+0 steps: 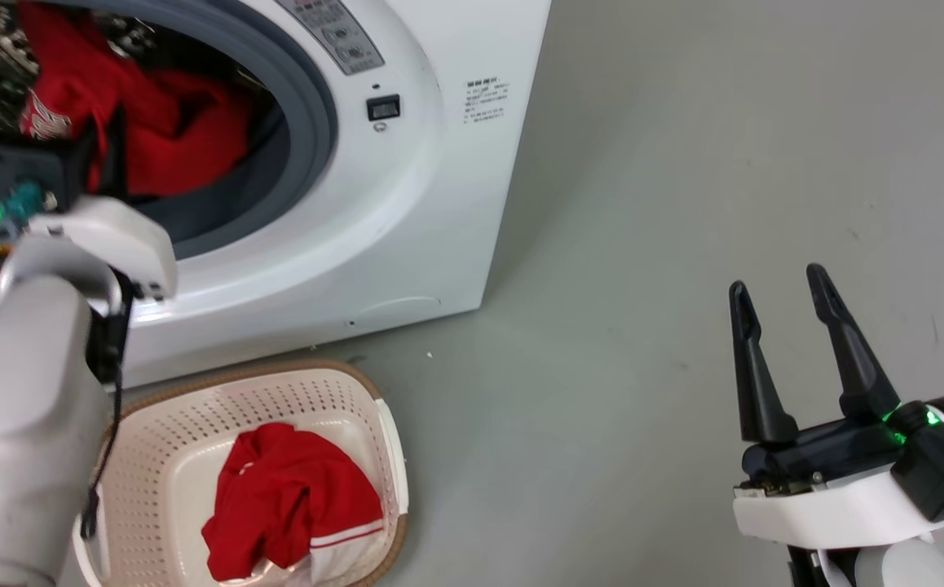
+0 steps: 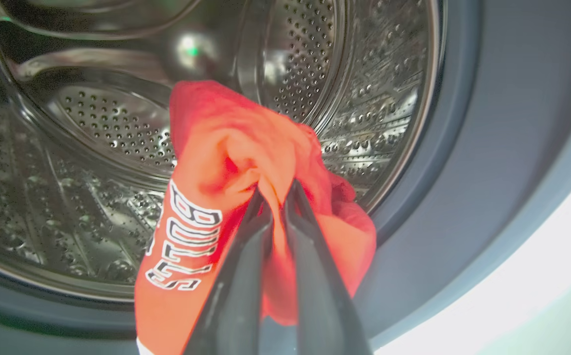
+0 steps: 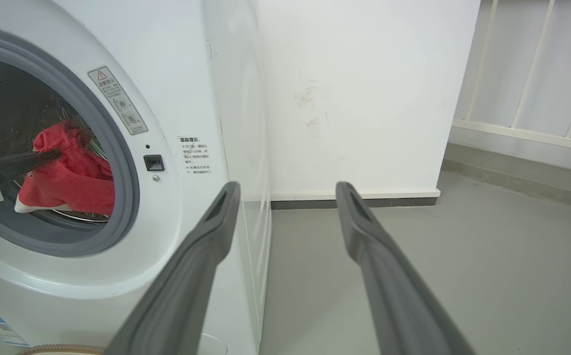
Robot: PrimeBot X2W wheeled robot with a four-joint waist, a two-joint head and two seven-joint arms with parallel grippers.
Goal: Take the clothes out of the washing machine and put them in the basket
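In the porthole of the white washing machine (image 1: 407, 204) hangs a red garment with white lettering (image 1: 146, 122). My left gripper (image 2: 274, 192) is shut on this lettered garment (image 2: 226, 162), lifted in front of the steel drum (image 2: 93, 123). In the right wrist view the same garment (image 3: 68, 177) shows inside the grey rubber rim. A second red garment with white stripe trim (image 1: 293, 497) lies in the cream basket (image 1: 154, 465) on the floor below the machine. My right gripper (image 1: 778, 281) stands open at the lower right over bare floor, its fingers (image 3: 206, 246) apart and holding nothing.
Grey floor (image 1: 684, 204) stretches to the right of the machine. A white wall (image 3: 354, 98) with a dark skirting stands behind, and a white railing (image 3: 532, 74) at the far right. The basket rim (image 3: 58, 349) sits close against the machine's front.
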